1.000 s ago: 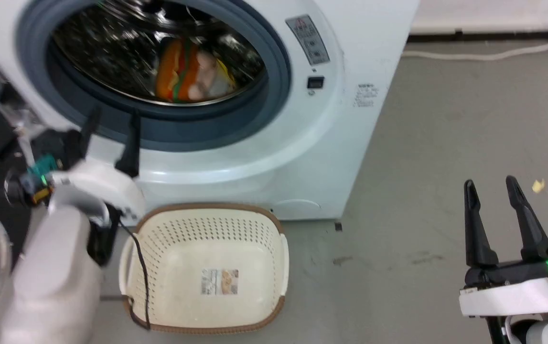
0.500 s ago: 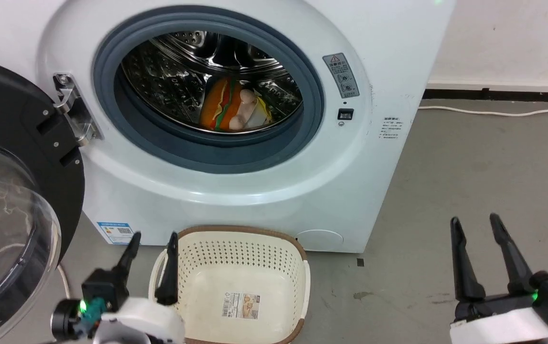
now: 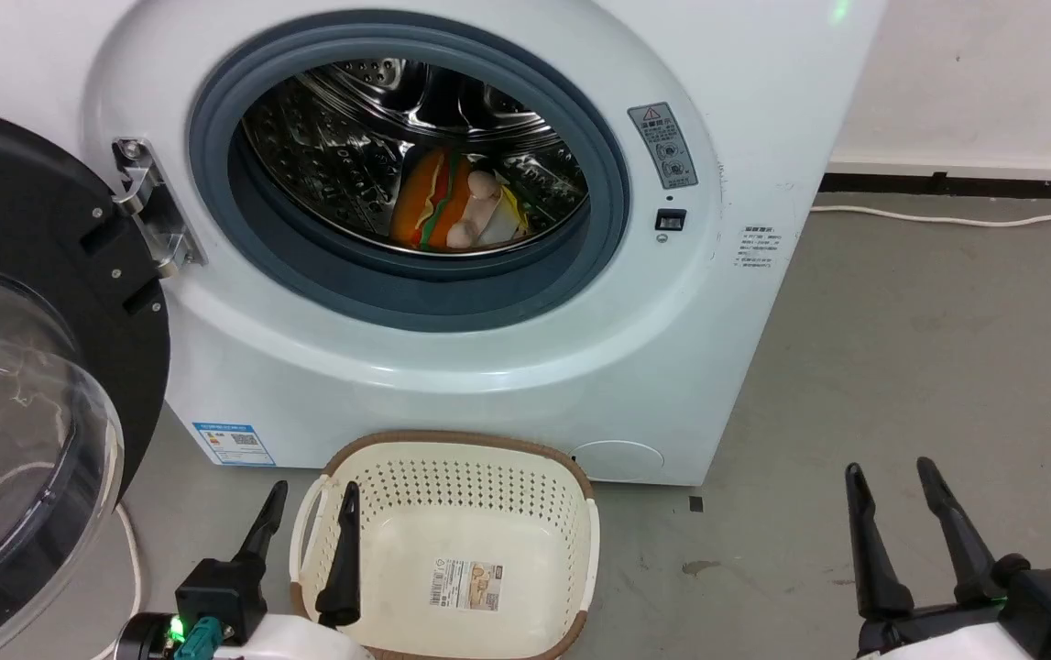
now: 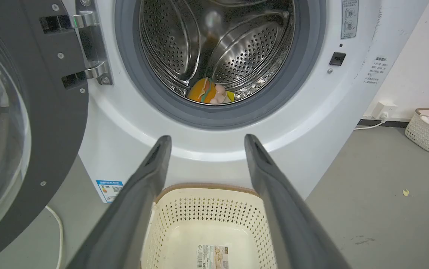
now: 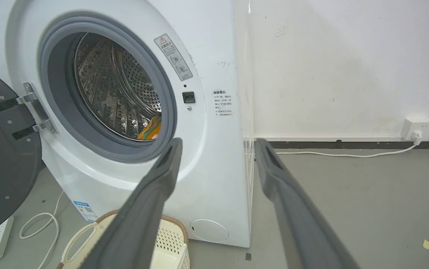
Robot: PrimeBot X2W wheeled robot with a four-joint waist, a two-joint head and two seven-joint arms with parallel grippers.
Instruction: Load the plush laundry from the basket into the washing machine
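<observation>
Orange plush laundry [image 3: 438, 209] in washing machine [image 3: 488, 367]; second basket [image 4: 428, 130], left wrist view

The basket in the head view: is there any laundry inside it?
No, the basket holds just a label on its floor, while the soft toy lies inside the drum of the washing machine.

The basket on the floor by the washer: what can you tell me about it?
The basket is small, cream-white plastic by its look, a rounded rectangle with perforated walls, a brown rim and side handles. It stands upright on the grey floor, just before the washing machine, empty but for a printed label on its bottom. The left gripper hangs over its left edge; whether they touch cannot be told.
</observation>
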